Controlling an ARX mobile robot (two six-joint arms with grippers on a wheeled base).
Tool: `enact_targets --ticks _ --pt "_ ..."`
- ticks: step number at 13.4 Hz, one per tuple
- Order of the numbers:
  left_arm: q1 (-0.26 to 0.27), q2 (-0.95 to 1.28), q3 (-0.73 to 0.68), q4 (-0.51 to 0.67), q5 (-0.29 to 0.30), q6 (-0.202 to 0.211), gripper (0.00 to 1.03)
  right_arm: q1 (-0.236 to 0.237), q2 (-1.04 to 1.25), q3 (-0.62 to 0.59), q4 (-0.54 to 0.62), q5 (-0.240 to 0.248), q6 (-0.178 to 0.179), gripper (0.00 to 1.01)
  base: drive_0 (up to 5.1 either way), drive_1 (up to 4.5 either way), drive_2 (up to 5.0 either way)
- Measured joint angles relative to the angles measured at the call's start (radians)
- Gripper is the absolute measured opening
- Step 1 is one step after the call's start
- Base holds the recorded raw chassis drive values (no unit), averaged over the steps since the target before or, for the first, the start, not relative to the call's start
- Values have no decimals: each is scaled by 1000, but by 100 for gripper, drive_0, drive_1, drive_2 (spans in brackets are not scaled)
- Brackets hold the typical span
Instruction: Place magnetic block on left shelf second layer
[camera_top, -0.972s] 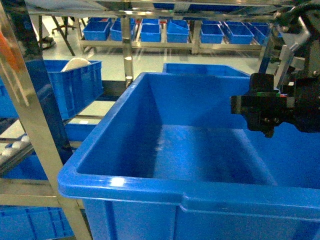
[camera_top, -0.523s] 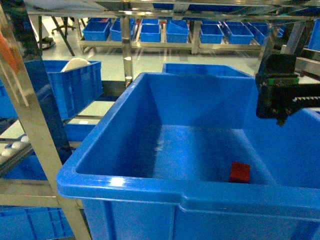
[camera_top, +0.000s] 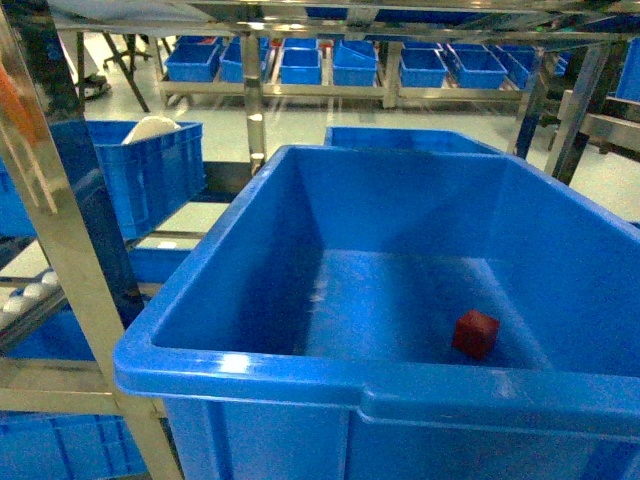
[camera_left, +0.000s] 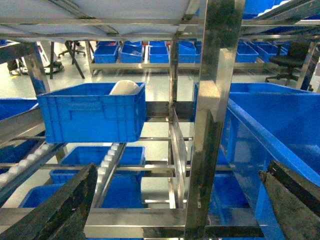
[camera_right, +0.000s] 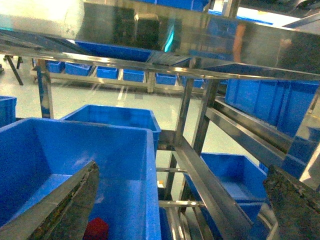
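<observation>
The magnetic block (camera_top: 475, 334), a small dark red cube, lies loose on the floor of the big blue bin (camera_top: 300, 375), towards its right front corner. Neither gripper shows in the head view. In the right wrist view the block (camera_right: 96, 229) peeks out at the bottom edge, next to the left finger of my right gripper (camera_right: 180, 207), which is open and empty above the bin's right wall. My left gripper (camera_left: 175, 210) is open and empty, facing the steel post (camera_left: 210, 125). The left shelf's roller rails (camera_left: 107, 162) run left of that post, and its rollers (camera_top: 25, 293) show at the head view's left.
A blue crate (camera_left: 92, 112) holding a white object stands on the left rack above the rails. More blue bins (camera_left: 100, 192) sit on the lower tier. A steel crossbar (camera_right: 210, 187) and another bin (camera_right: 235, 175) lie right of the big bin. Rows of bins (camera_top: 340, 62) line the back.
My right gripper, over the bin's right side a second ago, has risen and left the head view. The red block dropped onto the bin floor and turned slightly.
</observation>
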Motion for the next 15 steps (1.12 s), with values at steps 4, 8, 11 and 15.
enact_targets --ticks 4,8,11,15 --pt "0 0 0 0 0 0 98 24 -199 15 -256 -34 43 95 0 0 0" --pt "0 0 0 0 0 0 98 -136 -333 -28 -438 -232 132 39 0 0 0" --pt "0 0 0 0 1 0 98 -294 -412 -71 -472 -394 135 2 0 0 0" --pt "0 0 0 0 0 0 98 -312 -591 -105 -639 -411 138 2 0 0 0"
